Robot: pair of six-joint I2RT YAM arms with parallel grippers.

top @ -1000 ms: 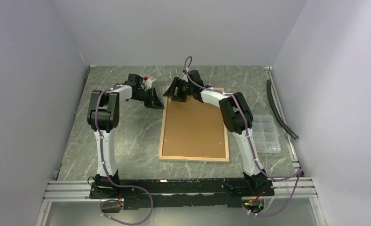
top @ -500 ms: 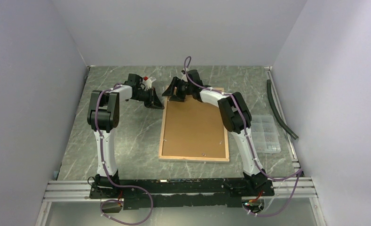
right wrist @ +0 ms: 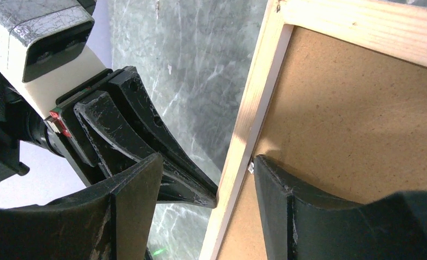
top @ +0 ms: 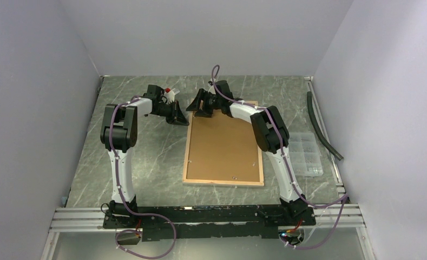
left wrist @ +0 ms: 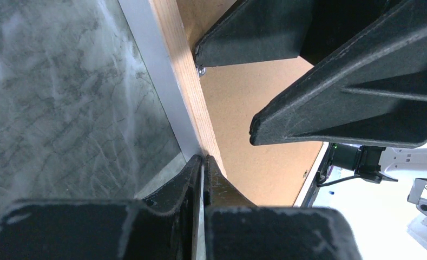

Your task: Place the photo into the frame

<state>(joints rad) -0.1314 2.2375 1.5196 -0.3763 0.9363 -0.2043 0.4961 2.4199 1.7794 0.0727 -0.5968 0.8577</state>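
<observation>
left gripper point(top: 184, 121) is seen with its fingers pressed together and nothing caught between them; in the left wrist view the joined tips point(left wrist: 203, 162) are set against the outer left edge of the frame point(left wrist: 186, 81), close to its far left corner. right gripper point(top: 198, 109) is held wide apart and has hold of nothing. from the right wrist view its fingers are seen astride the frame's left rail point(right wrist: 249, 124): one finger point(right wrist: 130, 206) is placed outside the rail over the table point(right wrist: 200, 81), and the other point(right wrist: 308, 211) is placed inside it over the brown backing board point(right wrist: 352, 119), beside a small metal tab point(right wrist: 250, 168). whether either finger touches the board or the table cannot be told.

the frame point(top: 223, 179) is laid flat near the middle of the green marbled table point(top: 157, 157), pale wooden back upward, its long sides running away from the arm bases. the backing board point(top: 224, 146) is seated within it. a clear plastic box point(top: 307, 154) and a black hose point(top: 322, 127) are found by the table's right edge, well apart from the frame.
</observation>
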